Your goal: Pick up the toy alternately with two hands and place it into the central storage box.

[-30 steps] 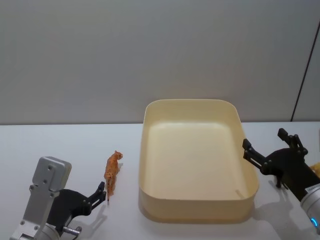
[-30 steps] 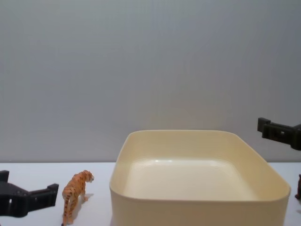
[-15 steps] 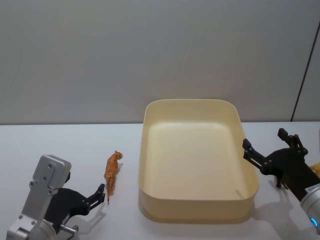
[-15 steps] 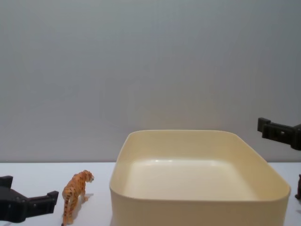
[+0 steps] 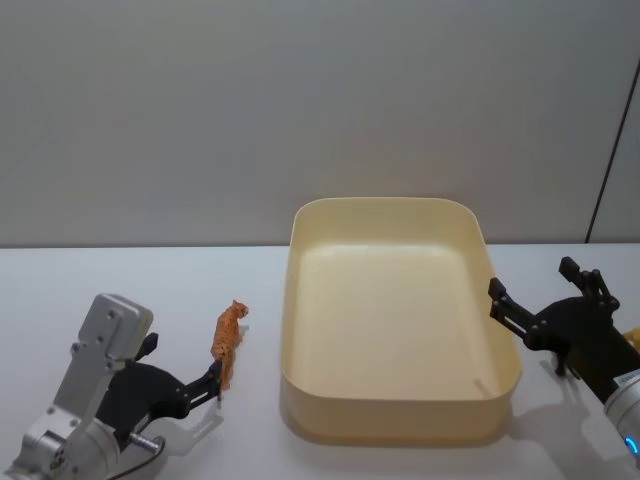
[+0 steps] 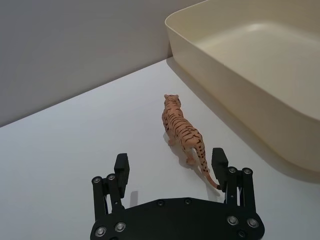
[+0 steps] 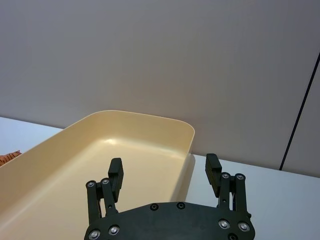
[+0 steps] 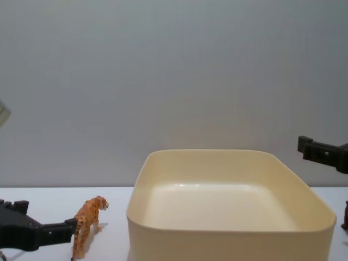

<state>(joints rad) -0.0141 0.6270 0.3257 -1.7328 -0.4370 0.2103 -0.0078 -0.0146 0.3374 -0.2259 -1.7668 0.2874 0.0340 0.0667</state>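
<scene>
An orange striped tiger toy (image 5: 228, 340) stands on the white table, left of the cream-yellow storage box (image 5: 390, 422), facing away from me. My left gripper (image 5: 185, 365) is open just behind it. In the left wrist view the tiger (image 6: 182, 132) stands ahead of the open gripper (image 6: 170, 160), toward one side, its tail touching or almost touching one fingertip (image 6: 218, 156). My right gripper (image 5: 533, 280) hovers open at the box's right side, above the rim (image 7: 135, 114), holding nothing. From the chest, the tiger (image 8: 87, 223) stands beside the box wall (image 8: 228, 244).
A dark figure (image 8: 345, 217) shows at the right edge of the chest view. A yellow object (image 5: 630, 338) lies behind the right arm. The box is empty inside. A grey wall stands behind the table.
My left gripper has moved forward and toward the tiger, bringing one fingertip up to its tail. The tiger, the box and the right gripper have stayed put.
</scene>
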